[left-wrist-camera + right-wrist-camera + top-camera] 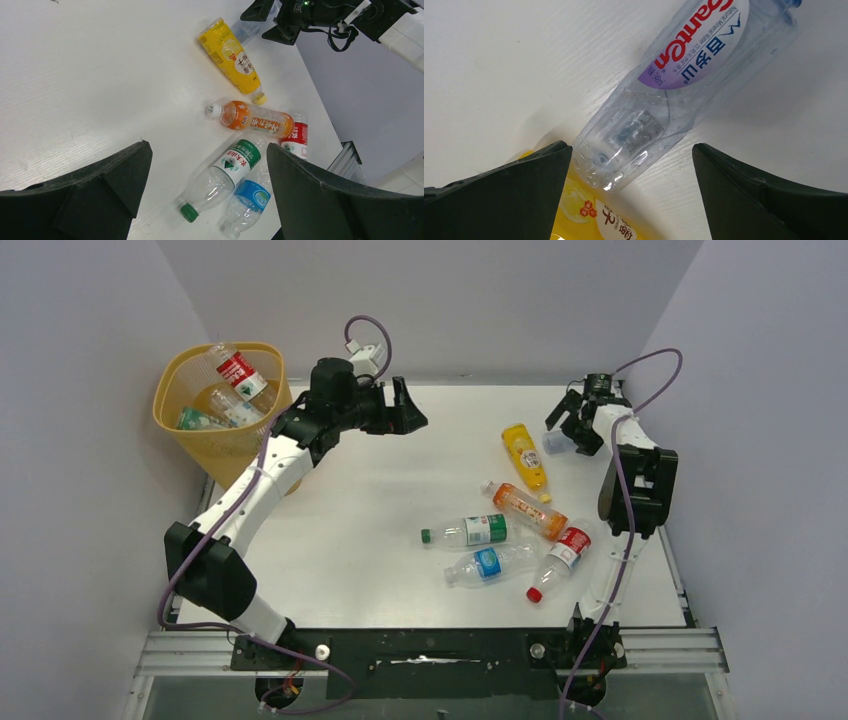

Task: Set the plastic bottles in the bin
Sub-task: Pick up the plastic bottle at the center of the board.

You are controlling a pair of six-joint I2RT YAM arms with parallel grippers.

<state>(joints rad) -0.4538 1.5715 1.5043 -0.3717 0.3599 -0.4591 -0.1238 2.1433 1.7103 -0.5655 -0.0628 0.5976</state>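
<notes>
While the right claw (631, 146) gapes empty astride the clear bottle (684, 75) (left claw (207, 147) empty too, but away from it), pinching its seemingly off-centre base could squirt it away.

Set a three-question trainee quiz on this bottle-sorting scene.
1. True or false: the yellow-orange mesh plastic bin already holds plastic bottles.
2. Which end effector is poised over the clear plastic bottle with the purple-and-white label? A) left B) right
3. Fill in: the clear bottle with the green label has a ___ cap.
Key: 1 true; 2 B, the right end effector; 3 green.
</notes>
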